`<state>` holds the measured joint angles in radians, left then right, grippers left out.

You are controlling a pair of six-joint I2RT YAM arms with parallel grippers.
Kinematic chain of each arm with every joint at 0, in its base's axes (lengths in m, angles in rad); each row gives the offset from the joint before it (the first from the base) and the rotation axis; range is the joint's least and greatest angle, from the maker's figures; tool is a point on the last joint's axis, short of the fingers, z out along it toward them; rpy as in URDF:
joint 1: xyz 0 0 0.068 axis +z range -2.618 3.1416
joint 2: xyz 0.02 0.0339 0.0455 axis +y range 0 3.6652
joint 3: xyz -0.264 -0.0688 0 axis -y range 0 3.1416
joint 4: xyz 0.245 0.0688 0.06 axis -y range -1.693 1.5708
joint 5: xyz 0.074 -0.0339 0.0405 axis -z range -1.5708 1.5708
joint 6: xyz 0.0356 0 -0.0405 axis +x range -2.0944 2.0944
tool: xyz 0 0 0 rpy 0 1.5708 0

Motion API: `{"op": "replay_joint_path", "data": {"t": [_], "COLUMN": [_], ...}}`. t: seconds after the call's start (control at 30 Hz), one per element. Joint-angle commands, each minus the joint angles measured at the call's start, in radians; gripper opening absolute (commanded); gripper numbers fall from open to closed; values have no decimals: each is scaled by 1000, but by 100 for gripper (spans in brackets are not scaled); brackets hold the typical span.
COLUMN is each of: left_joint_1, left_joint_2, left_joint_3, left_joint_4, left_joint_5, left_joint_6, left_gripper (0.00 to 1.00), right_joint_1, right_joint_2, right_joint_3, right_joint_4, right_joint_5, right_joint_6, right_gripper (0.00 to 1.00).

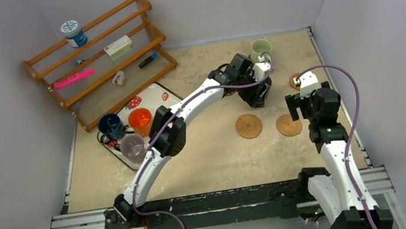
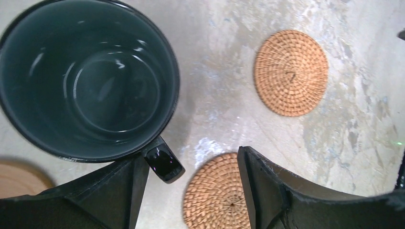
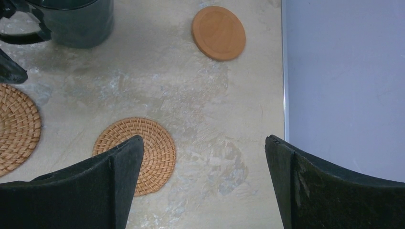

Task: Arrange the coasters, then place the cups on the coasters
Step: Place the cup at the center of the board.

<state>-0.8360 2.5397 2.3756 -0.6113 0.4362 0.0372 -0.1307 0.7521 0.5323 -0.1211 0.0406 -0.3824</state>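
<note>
A dark grey-green cup (image 2: 86,76) stands upright on the table, also seen in the right wrist view (image 3: 76,19). Its handle (image 2: 164,162) lies between the jaws of my left gripper (image 2: 190,155), which is open, with a wide gap to the right finger. Two wicker coasters (image 2: 291,71) (image 2: 217,195) lie just beyond. A smooth brown coaster (image 2: 19,177) shows beside the cup. My right gripper (image 3: 205,143) hangs open and empty over the table beside a wicker coaster (image 3: 155,143); another smooth coaster (image 3: 218,32) lies farther back. A pale green cup (image 1: 261,49) stands at the back.
The white strawberry-print tray (image 1: 152,95) at the left holds a dark blue cup (image 1: 110,126), an orange cup (image 1: 140,120) and a translucent cup (image 1: 132,146). A wooden rack (image 1: 101,60) with a lidded jar (image 1: 73,33) stands at the back left. A wall (image 3: 344,86) runs along the right.
</note>
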Motion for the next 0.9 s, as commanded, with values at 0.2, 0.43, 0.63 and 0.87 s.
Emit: {"op": "replay_joint_path", "data": {"t": [0.2, 0.43, 0.63, 0.87], "left_joint_1": [-42, -21, 56, 186], "left_joint_2": [-71, -189, -367, -634], "left_joint_3": [42, -34, -250, -595], "left_joint_4": [-19, -36, 16, 151], "left_joint_5": [35, -61, -135, -204], "left_joint_6": [11, 65, 99, 145], "left_gripper": [72, 86, 100, 100], "right_joint_1": [-8, -7, -7, -4], "right_joint_2": [-5, 16, 41, 182], "right_joint_3": [-3, 15, 48, 185], "right_joint_4": [20, 3, 8, -35], "right_joint_5": [15, -37, -122, -251], "right_joint_6": [10, 21, 2, 24], "right_gripper": [99, 99, 99, 99]}}
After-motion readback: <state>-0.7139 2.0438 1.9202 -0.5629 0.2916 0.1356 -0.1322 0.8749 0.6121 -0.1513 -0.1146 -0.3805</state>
